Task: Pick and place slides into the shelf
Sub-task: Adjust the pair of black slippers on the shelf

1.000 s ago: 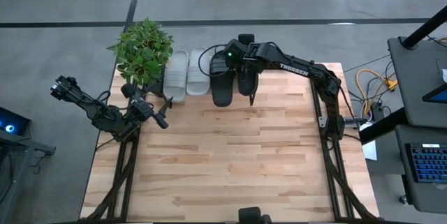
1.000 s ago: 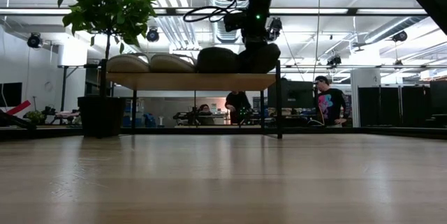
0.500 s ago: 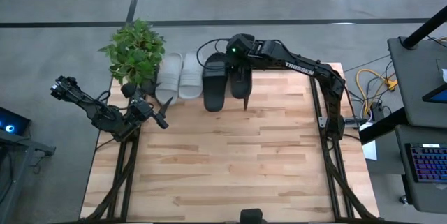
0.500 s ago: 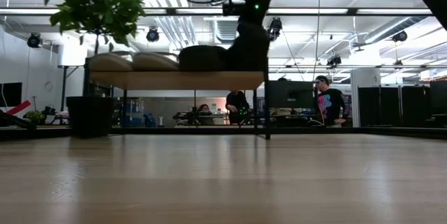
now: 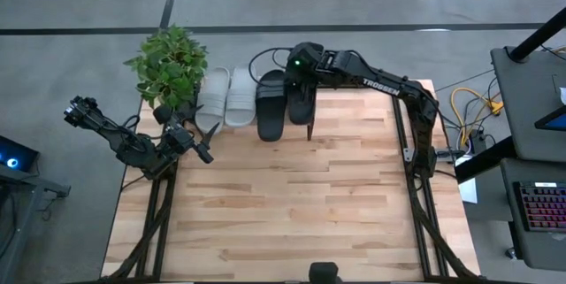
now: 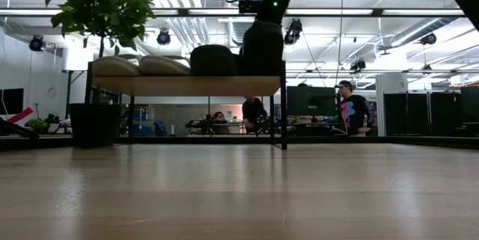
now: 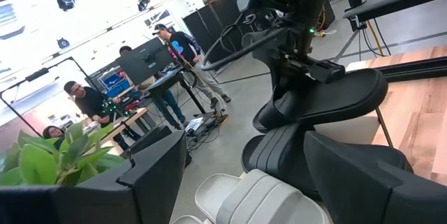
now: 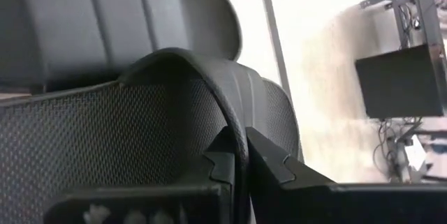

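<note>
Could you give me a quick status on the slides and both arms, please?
Right end effector shut on fourth slide at the shelf. Left end effector open, idle by the plant. Three slides shelved.

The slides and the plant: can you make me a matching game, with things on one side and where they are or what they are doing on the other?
Things:
1. The two light grey strap slides
2. The black slide lying flat
3. The second black slide
4. The left hand

Places or states:
A. Pinched by its strap in the shut right hand
B. Open, waiting at the table's left edge
C. On the wooden-topped shelf beside the green potted plant
D. Between the grey pair and the held slide

Pairs: 1-C, 2-D, 3-A, 4-B
</note>
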Robot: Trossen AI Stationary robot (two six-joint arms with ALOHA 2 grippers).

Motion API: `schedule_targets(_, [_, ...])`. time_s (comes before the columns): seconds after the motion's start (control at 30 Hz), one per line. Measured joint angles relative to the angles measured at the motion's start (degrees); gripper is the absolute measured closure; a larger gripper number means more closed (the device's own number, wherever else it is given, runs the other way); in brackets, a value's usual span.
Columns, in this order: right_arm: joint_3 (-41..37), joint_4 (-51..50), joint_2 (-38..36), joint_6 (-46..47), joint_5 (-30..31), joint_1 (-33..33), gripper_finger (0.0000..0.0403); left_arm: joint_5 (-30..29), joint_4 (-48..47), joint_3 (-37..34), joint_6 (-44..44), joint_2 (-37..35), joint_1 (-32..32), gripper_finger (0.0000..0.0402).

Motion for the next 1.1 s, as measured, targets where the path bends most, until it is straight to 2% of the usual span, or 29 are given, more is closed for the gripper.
schedule_targets(0.2, [-2.59,2.85,-2.10,4.84,-1.25,-1.07,0.0390,0.00,0.02,0.00,-0.02,0.00,-0.04,0.0127])
schedule_targets(0.63, [-24.17,26.63,-13.71,10.31,-2.57,-1.48,0.0390,0.00,0.02,0.00,0.00,-0.04,-0.02,0.0127])
schedule_targets(0.8, [-27.06,27.73,-14.43,10.03,-3.69,-1.04,0.0390,0.00,0.07,0.00,0.00,-0.04,-0.02,0.0127])
schedule_targets(1.1, [-27.78,29.88,-15.01,11.72,-5.44,-0.96,0.0390,0.00,0.09,0.00,-0.04,-0.26,0.00,0.0127])
